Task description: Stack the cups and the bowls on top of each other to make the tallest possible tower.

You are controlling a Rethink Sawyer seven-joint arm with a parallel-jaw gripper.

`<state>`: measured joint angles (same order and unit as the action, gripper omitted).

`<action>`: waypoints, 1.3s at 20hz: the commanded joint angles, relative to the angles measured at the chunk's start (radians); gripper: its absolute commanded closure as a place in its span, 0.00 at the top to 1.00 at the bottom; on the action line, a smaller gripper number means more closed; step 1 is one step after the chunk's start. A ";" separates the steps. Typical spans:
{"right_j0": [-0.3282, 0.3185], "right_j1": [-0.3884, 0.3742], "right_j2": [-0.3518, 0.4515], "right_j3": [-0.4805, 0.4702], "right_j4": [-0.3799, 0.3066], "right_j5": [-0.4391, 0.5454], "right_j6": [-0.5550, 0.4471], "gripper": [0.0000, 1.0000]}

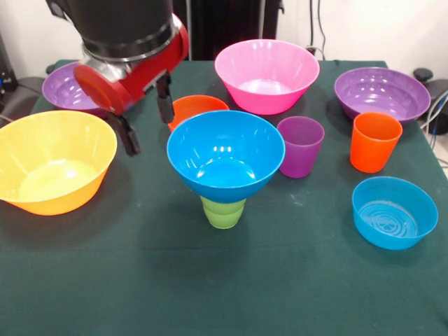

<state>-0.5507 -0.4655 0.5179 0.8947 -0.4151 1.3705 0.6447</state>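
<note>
On the green counter (224, 294), the yellow bowl (52, 161) sits left, the pink bowl (266, 73) far. The blue bowl (225, 154) rests atop the green cup (223, 211). The tool (147, 119) hangs released, empty, beside the orange bowl (192, 106).

Blue bowl (225, 152) on green cup (223, 212); dark green tablecloth (210, 280).

A medium blue bowl (225, 154) sits upright on the green cup (223, 211) mid-desk. The purple cup (300, 145) and orange cup (375, 141) stand toward the right edge; a small orange bowl (196, 109) (half hidden) lies behind the stack.
</note>
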 commanded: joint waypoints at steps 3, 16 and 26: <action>-0.010 -0.083 0.036 0.086 -0.042 0.018 -0.235 1.00; 0.003 -0.088 0.032 0.045 -0.058 0.056 -0.227 1.00; 0.050 -0.059 0.011 0.020 -0.071 0.024 -0.108 1.00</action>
<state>-0.5477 -0.5649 0.5179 0.8948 -0.4190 1.3710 0.6447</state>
